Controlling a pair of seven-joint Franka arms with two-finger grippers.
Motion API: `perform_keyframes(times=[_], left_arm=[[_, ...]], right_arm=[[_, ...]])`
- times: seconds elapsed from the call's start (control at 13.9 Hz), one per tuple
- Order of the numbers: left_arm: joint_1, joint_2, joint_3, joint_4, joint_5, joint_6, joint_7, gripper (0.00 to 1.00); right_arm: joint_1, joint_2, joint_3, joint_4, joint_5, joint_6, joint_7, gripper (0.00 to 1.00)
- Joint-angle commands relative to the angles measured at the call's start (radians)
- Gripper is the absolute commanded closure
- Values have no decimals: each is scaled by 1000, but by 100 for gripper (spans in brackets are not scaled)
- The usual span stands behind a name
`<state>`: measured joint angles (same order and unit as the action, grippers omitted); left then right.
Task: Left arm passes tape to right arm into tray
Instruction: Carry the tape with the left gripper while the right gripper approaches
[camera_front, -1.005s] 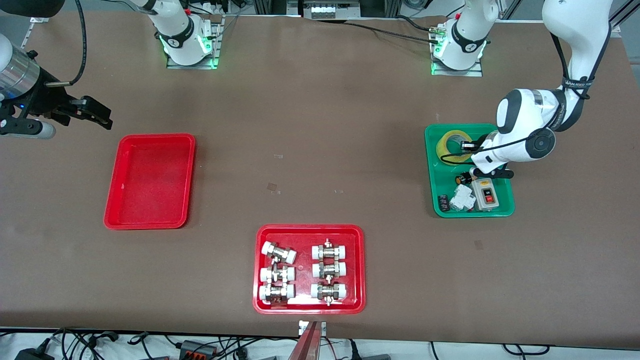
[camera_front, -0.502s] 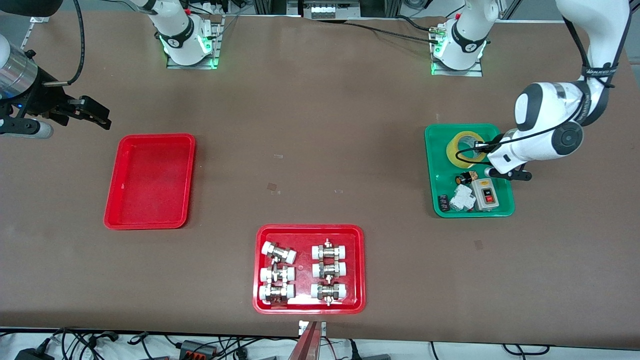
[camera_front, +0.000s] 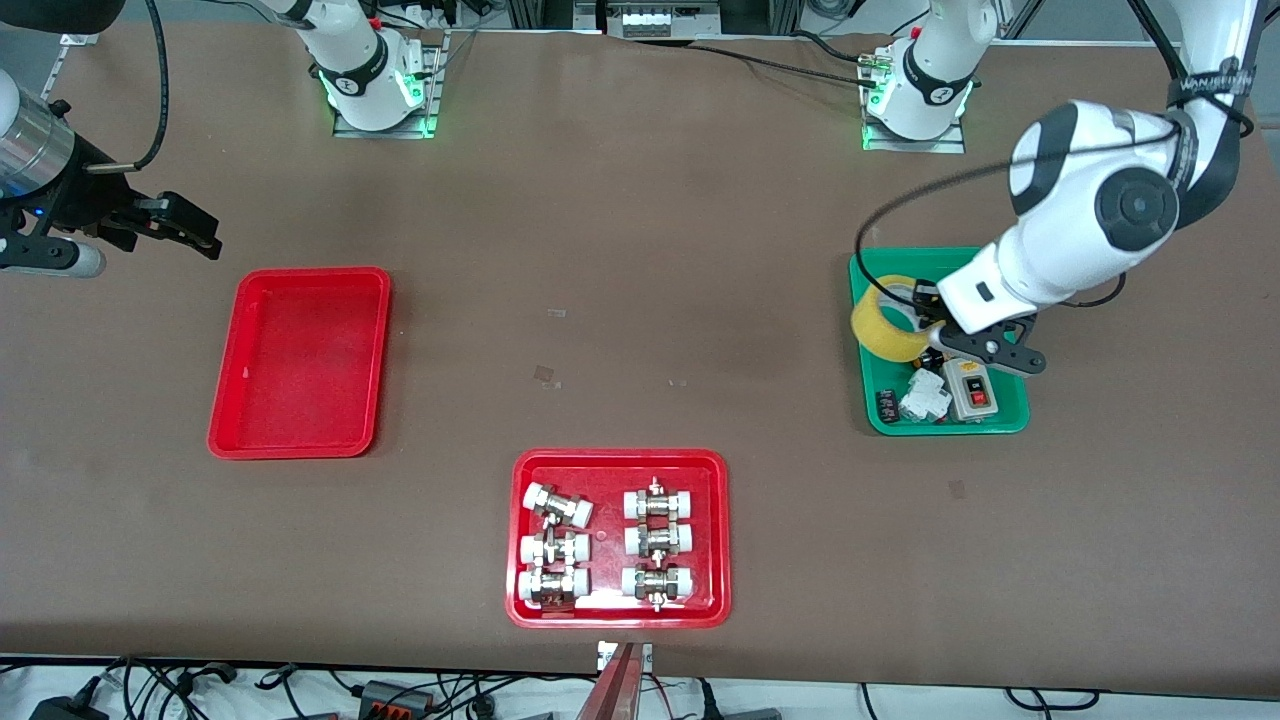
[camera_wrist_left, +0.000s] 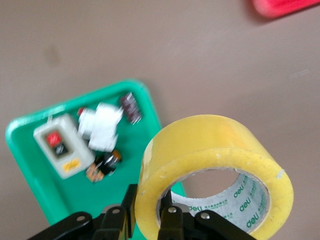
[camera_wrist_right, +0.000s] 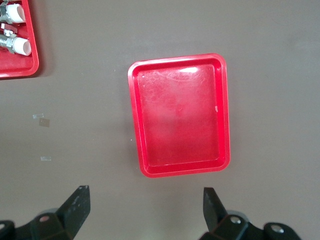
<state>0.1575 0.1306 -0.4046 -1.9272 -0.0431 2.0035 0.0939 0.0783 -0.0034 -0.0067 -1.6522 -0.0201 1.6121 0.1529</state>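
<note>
The tape (camera_front: 888, 325) is a glossy translucent yellow ring with a pale printed core, lifted over the green tray (camera_front: 1008, 420). The left gripper (camera_wrist_left: 152, 220) pinches the roll's wall between its black fingers (camera_wrist_left: 171, 225), one inside the core and one outside. The smooth red tray (camera_front: 300, 362), rounded at its corners, lies on the matte brown tabletop (camera_front: 640, 300) toward the right arm's end. The right gripper (camera_wrist_right: 145, 207) waits over the tabletop near that tray, fingers spread wide. Only the left wrist view shows the core's green lettering.
</note>
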Motion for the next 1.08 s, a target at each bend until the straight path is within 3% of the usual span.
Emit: perform_keyframes(times=[0.0, 0.14, 0.22, 0.29, 0.43, 0.72, 1.0], left_arm=[[0, 61, -107, 105, -65, -32, -48, 99], [-3, 130, -123, 151, -167, -31, -178, 91], [-16, 141, -128, 151, -176, -25, -203, 92], [-39, 142, -129, 157, -176, -22, -207, 99], [-91, 203, -129, 198, -185, 16, -217, 99], [-171, 401, -128, 385, -196, 95, -270, 97], [-262, 480, -120, 395, -195, 225, -269, 97]], right_arm=[[6, 42, 8, 14, 0, -14, -15, 0], [8, 66, 10, 9, 6, -38, -7, 0], [9, 68, 10, 9, 40, -41, -9, 0], [8, 72, 10, 8, 95, -47, -10, 0], [11, 103, 10, 8, 176, -72, -53, 0], [11, 180, 10, 9, 397, -72, -179, 0], [24, 267, 10, 14, 619, -46, -329, 0]])
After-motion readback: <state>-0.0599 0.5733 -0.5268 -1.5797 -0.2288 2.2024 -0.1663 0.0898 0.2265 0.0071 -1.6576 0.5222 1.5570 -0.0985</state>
